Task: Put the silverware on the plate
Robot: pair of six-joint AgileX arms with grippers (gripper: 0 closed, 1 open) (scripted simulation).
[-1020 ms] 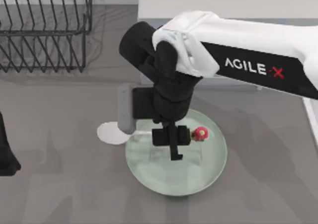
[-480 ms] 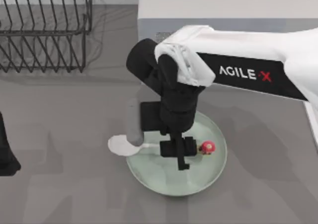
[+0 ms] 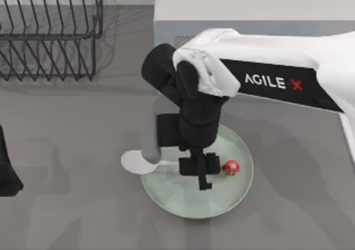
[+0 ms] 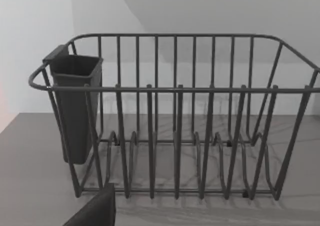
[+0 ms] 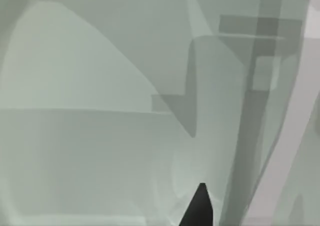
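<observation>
The spoon (image 3: 166,162) lies across the pale-green plate (image 3: 233,197), white bowl past the plate's left rim over the surface (image 3: 66,205), red knob inside. My right hand (image 3: 198,167) sits over its handle; I cannot tell its grip. My left arm is parked far left of the plate.

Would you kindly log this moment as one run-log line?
right gripper: over plate, at spoon handle | spoon: bowl outside plate rim, red knob over plate | left arm: parked, table's left edge
</observation>
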